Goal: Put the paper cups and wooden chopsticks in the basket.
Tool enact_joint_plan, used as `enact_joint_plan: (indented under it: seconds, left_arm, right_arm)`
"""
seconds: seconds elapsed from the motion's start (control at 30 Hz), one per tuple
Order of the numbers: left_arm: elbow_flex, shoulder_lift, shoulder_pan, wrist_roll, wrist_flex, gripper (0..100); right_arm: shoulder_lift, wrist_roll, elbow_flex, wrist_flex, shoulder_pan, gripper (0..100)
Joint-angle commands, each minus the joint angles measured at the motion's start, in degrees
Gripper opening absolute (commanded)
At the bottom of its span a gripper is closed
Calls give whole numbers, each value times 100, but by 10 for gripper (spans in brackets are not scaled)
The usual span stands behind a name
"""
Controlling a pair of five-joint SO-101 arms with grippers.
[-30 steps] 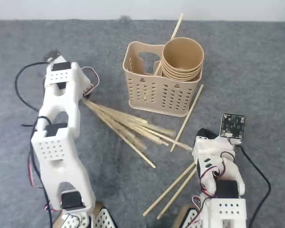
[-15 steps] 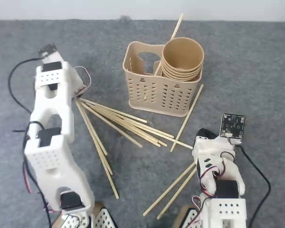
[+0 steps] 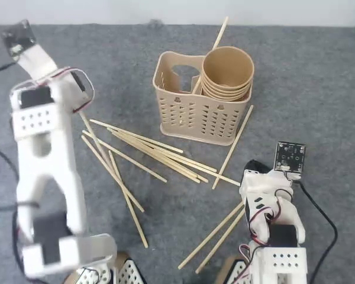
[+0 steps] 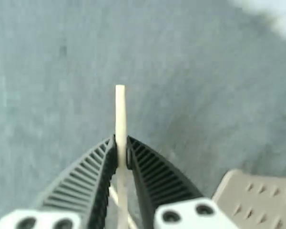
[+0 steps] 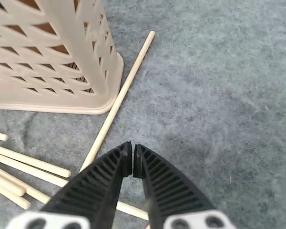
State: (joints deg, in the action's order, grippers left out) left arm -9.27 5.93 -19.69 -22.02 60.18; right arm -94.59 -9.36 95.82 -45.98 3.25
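A beige basket (image 3: 192, 115) stands at the back middle with a stack of paper cups (image 3: 228, 71) in its right compartment and one wooden chopstick (image 3: 218, 36) sticking up out of it. Several loose chopsticks (image 3: 148, 152) lie fanned out on the grey mat in front of it. My left gripper (image 4: 120, 142) is shut on a single chopstick (image 4: 119, 109), held up off the mat; the left arm (image 3: 41, 124) stands at the left. My right gripper (image 5: 133, 149) is shut on nothing, low over the mat beside a chopstick (image 5: 118, 101) that lies along the basket (image 5: 62, 57).
Two more chopsticks (image 3: 216, 234) lie by the right arm's base (image 3: 272, 213). Another chopstick (image 3: 234, 145) lies against the basket's right corner. The grey mat (image 3: 319, 106) has open room at the right and at the far left.
The left arm has risen and swung back to the left. The bundle it held has spilled and spread over the mat, with one chopstick left in its fingers. The right arm has kept still.
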Motion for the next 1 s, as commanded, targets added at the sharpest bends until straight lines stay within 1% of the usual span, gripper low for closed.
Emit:
enact_joint_plan:
  seconds: [0.0, 0.1, 0.27, 0.33, 0.37, 0.4, 0.47, 0.6, 0.67, 0.8, 0.97]
  left_arm:
    - [-1358, 1785, 352, 466, -1697, 11]
    - [-2554, 2945, 580, 448, -3156, 11]
    - [-4479, 4932, 958, 440, -6048, 11]
    - [-4971, 5477, 1257, 431, -7112, 11]
    - [-5051, 5670, 1371, 431, -7420, 11]
    - [-5024, 5802, 1477, 431, -7490, 11]
    - [-4716, 5864, 1653, 431, -7288, 11]
    - [-3626, 5521, 1943, 431, -6391, 11]
    - [-3108, 5143, 2101, 431, -6136, 11]
    - [-2404, 4202, 2462, 431, -6110, 11]
    - [-2044, 3218, 2585, 431, -6136, 11]
  right_arm:
    - [-57, 79, 105, 163, -57, 29]
    - [-57, 79, 105, 163, -57, 29]
    - [-57, 79, 105, 163, -57, 29]
    - [-57, 79, 105, 163, -57, 29]
    - [-57, 79, 105, 163, -57, 29]
    - [-57, 79, 105, 163, -57, 29]
    - [-57, 79, 105, 163, -57, 29]
    - [-57, 79, 105, 163, -57, 29]
    - [-57, 79, 105, 163, -57, 29]
    - [-57, 79, 105, 163, -57, 29]
    - [-57, 79, 105, 171, -57, 29]
